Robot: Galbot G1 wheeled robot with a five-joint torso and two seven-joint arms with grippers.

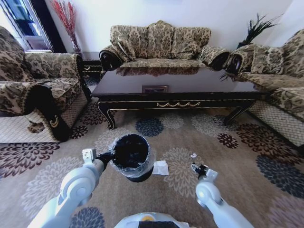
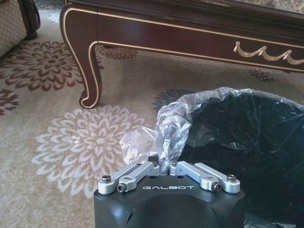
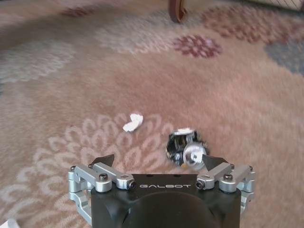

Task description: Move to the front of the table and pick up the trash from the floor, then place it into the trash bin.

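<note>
The long, low, glossy dark wooden table point(image 1: 180, 88) with gold scroll trim stands on the beige floral-medallion carpet point(image 1: 247, 156). Nearer, the small round black bin point(image 1: 131, 156) with its clear liner hangs raised. A flat white napkin point(image 1: 160, 167) lies just beside it; a tiny crumpled white scrap point(image 3: 132, 122) lies farther right.

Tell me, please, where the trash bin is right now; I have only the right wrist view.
Observer: The left gripper is shut on the liner at the rim of the trash bin, low in front of the robot.
Operator: Is there any litter besides the scrap I can see?
Observer: Yes, a white napkin lies flat on the carpet right beside the bin.
Operator: And where is the table?
Observer: The table stands straight ahead, beyond the bin, with a sofa behind it.
</note>
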